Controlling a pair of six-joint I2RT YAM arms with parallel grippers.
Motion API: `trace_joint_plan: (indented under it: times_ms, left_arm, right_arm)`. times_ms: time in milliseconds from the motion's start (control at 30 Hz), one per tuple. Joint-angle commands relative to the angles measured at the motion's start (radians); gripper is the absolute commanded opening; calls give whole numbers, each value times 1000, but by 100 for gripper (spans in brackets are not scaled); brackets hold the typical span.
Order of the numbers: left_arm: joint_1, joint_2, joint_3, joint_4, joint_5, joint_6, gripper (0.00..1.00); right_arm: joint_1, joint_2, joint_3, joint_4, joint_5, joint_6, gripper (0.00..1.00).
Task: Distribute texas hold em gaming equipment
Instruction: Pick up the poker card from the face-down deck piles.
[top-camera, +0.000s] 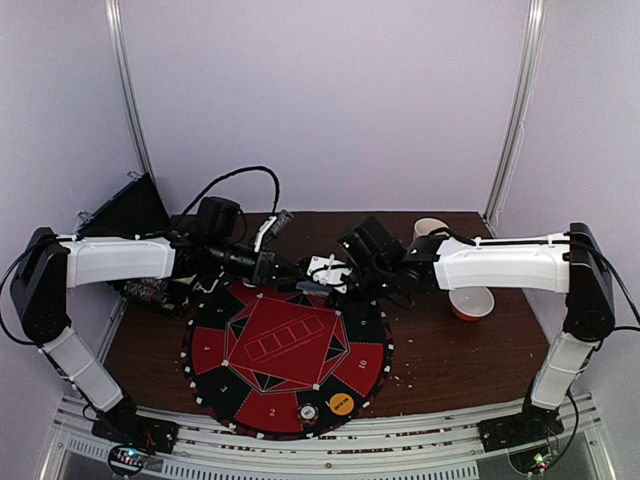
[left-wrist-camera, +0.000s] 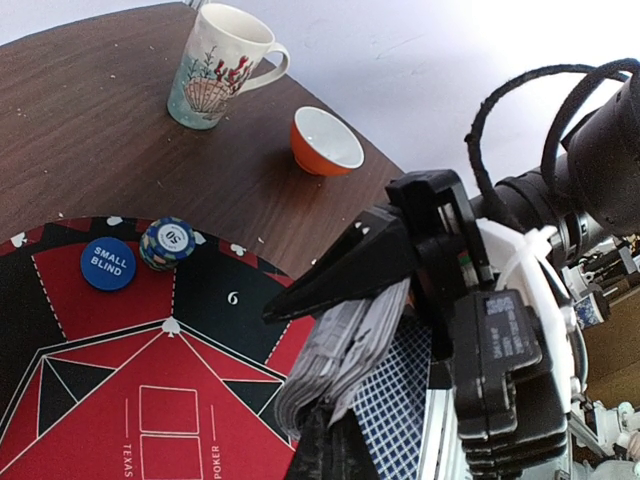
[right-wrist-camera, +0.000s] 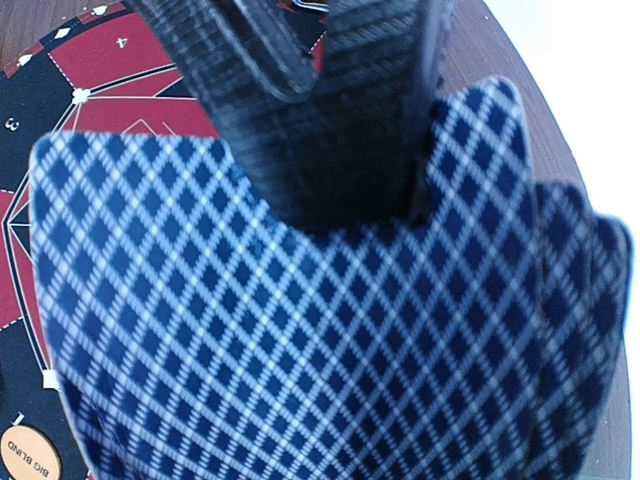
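Note:
Both grippers meet over the far edge of the round red-and-black poker mat (top-camera: 215, 350). My right gripper (top-camera: 337, 277) is shut on a thick deck of blue-diamond-backed cards (right-wrist-camera: 300, 350). The left wrist view shows the deck (left-wrist-camera: 345, 340) edge-on, under the right gripper's black finger (left-wrist-camera: 350, 265). My left gripper (left-wrist-camera: 325, 420) is shut at the deck's lower edge, where the cards splay, apparently pinching one card. A blue SMALL BLIND button (left-wrist-camera: 107, 263) and a chip stack (left-wrist-camera: 167, 243) lie by seat 6. An orange BIG BLIND button (top-camera: 341, 404) and a pale chip (top-camera: 308, 412) sit at the near rim.
A white patterned mug (left-wrist-camera: 215, 65) and a white-and-orange bowl (left-wrist-camera: 325, 140) stand on the brown table right of the mat. A black box (top-camera: 130, 210) and loose cables (top-camera: 240, 180) lie at the back left. White walls enclose the table.

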Motion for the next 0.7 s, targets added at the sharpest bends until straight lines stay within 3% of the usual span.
trace_joint_plan:
  times_ms: [0,667]
  left_arm:
    - [18,-23,20,1,-5,3,0]
    - [98,-94,-26,80,44,-60,0]
  right_arm:
    - [-24,-21,-8,4,28,13,35]
    - [-71,-60,-73,19,30,29,33]
